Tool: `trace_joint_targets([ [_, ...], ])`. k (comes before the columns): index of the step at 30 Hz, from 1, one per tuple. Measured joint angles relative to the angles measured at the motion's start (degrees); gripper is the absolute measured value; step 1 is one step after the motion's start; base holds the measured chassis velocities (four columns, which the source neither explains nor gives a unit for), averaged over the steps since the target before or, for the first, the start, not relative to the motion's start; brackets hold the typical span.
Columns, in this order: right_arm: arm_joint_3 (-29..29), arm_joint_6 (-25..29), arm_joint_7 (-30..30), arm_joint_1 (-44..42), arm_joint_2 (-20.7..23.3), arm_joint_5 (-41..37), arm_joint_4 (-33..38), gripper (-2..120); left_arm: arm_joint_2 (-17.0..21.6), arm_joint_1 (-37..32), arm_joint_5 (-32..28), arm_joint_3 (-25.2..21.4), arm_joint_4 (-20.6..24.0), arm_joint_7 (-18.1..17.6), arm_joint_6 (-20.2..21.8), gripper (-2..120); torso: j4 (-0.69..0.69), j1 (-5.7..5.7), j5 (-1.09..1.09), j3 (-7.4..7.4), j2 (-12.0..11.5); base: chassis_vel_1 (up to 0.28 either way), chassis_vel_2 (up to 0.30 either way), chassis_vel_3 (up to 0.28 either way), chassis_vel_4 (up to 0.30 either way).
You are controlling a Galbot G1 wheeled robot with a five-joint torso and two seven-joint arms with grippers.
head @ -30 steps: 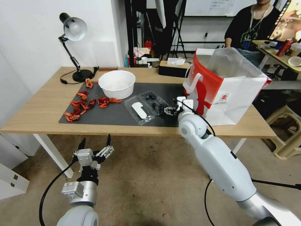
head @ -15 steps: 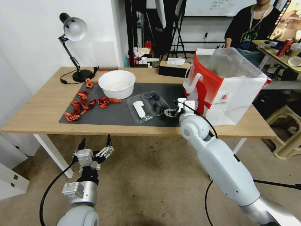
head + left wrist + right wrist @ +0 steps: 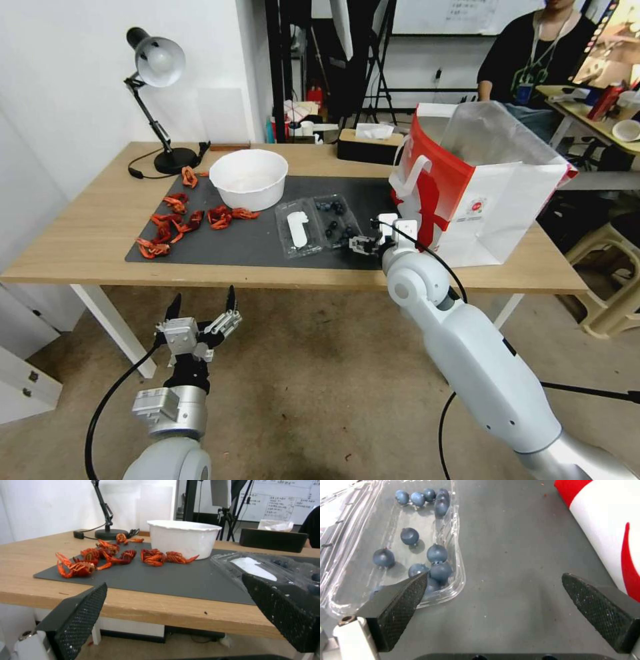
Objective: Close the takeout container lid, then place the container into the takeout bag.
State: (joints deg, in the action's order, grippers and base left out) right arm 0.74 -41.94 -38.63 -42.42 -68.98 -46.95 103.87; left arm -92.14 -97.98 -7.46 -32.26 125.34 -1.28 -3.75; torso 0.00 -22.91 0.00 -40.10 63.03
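You see the takeout container [image 3: 319, 224] lying open beside the takeout bag [image 3: 477, 183], blueberries [image 3: 436, 553] inside; the right gripper [image 3: 493, 590] jaws stand open beside it.

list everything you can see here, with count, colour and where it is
takeout container: one, clear, blueberries inside, open on the mat near the bag
lid: one, clear with white label, lying flat beside the tray
takeout bag: one, red and white, upright at the table's right end
bowl: one, white, back of the mat
crayfish: several, red, left part of the mat
mat: one, dark grey, on the wooden table
lamp: one, black, back left
right gripper: open, beside the container
left gripper: open, below the table edge
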Motion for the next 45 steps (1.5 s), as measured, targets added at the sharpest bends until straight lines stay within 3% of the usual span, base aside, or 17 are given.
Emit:
trace_joint_targets([
  [20, 0.6, 0.0, 0.1, -2.3, -0.2, -0.7, 3.0, 100, 0.0, 0.1, 0.0, -0.2, -0.2, -0.2, -0.1, 100, 0.0, 0.0, 0.0, 0.0, 0.0, 0.0, 0.0, 0.0, 0.0],
  [28, 4.1, 2.2, 3.0, -4.7, 0.5, -1.3, 10.8, 100, 0.0, 0.2, 0.0, -0.1, -0.2, -0.4, 0.0, 100, 0.01, 0.0, 0.0, 0.0, 0.0, 0.0, 0.0, 0.0, 0.0],
  [31, 7.5, 11.3, 10.3, -10.2, 3.1, 5.3, 17.6, 100, 0.0, 0.2, 0.0, 0.0, -0.2, -0.6, 0.1, 100, 0.01, 0.0, 0.0, 0.0, 0.0, 0.0, 0.0, 0.0, 0.0],
  [32, 7.5, 11.3, 10.3, -10.2, 3.1, 5.3, 17.6, 100, 0.0, 0.2, 0.0, 0.0, -0.2, -0.6, 0.1, 100, 0.01, 0.0, 0.0, 0.0, 0.0, 0.0, 0.0, 0.0, 0.0],
  [35, 10.7, 20.9, 16.9, -17.9, 5.7, 14.5, 22.8, 100, 0.0, 0.2, -0.1, 0.1, -0.2, -0.7, 0.1, 100, -0.03, 0.0, 0.0, 0.0, 0.0, 0.0, 0.0, 0.0, 0.0],
  [36, 10.7, 20.9, 16.9, -17.9, 5.7, 14.5, 22.8, 100, 0.0, 0.2, -0.1, 0.1, -0.2, -0.7, 0.1, 100, -0.03, 0.0, 0.0, 0.0, 0.0, 0.0, 0.0, 0.0, 0.0],
  [39, 14.8, 28.7, 20.0, -26.1, 7.0, 21.5, 27.5, 100, 0.1, 0.4, -0.1, 0.1, -0.2, -0.7, 0.3, 100, 0.01, 0.0, 0.01, 0.01, 0.0, 0.0, 0.0, 0.0, 0.0],
  [45, 18.6, 35.0, 19.2, -39.6, 6.4, 33.4, 32.9, 100, 0.3, 0.6, -0.2, 0.3, -0.3, -0.8, 0.4, 100, -0.01, 0.0, 0.0, 0.01, 0.0, 0.0, 0.0, 0.0, 0.0],
])
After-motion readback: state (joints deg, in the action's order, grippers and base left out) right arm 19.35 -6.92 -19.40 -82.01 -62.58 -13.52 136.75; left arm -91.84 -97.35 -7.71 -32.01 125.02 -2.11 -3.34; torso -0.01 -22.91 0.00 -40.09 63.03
